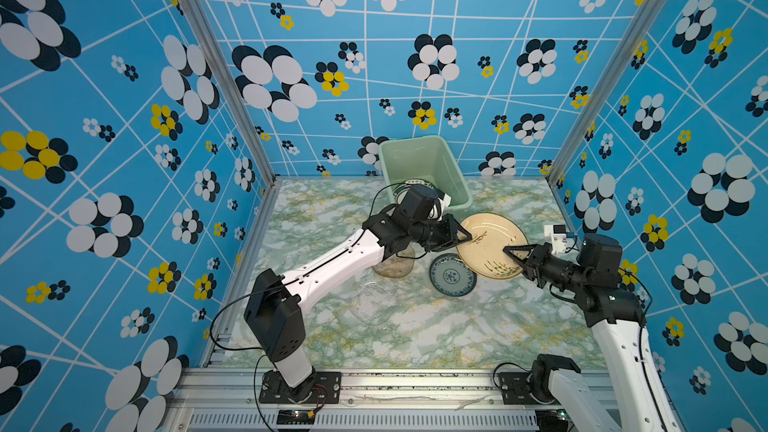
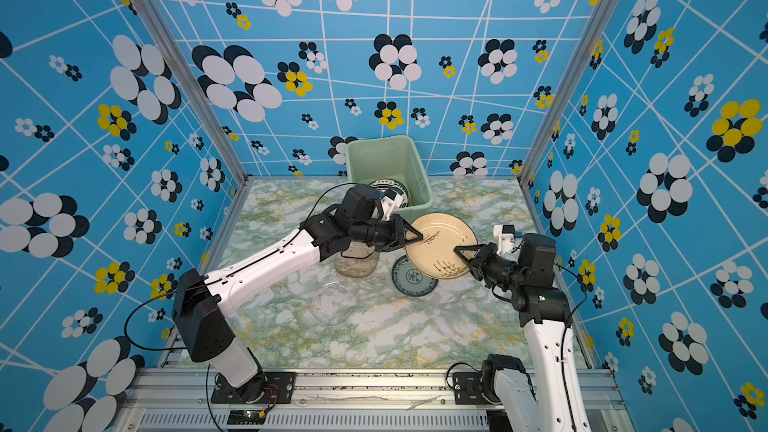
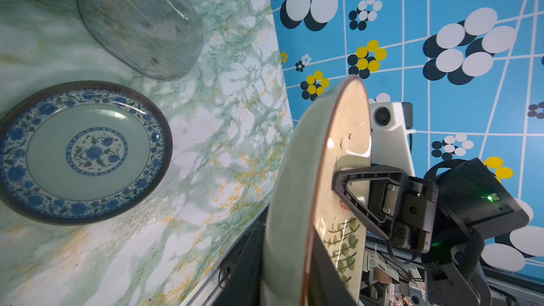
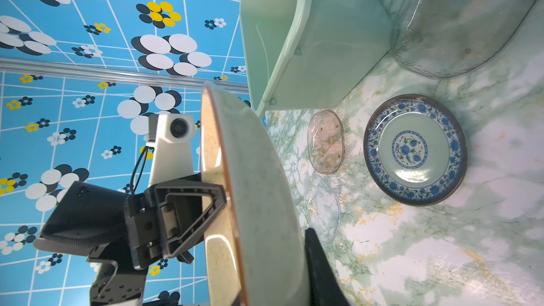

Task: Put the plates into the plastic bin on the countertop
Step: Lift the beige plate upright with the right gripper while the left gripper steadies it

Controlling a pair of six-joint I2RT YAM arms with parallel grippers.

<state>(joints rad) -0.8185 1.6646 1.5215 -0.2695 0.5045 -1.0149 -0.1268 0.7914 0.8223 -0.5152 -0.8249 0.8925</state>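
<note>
On the left of the countertop (image 1: 457,334) lie a clear glass plate (image 1: 372,303) and, half under the left arm, a brown glass plate (image 1: 395,270) — both flat, waiting their turn. The left gripper (image 1: 468,238) straddles the left rim of the cream plate (image 1: 490,243), which hangs tilted in the air just in front of the plastic bin (image 1: 428,160); whether those jaws press or merely bracket the rim I cannot tell. The bin already holds a white dark-rimmed plate (image 1: 409,185). Below the cream plate rests the blue-patterned plate (image 1: 452,278). At the opposite rim the right gripper (image 1: 508,252) looks pinched onto the plate — two rim holds likely mean a handover, since the rim is the only edge thin jaws can take
</note>
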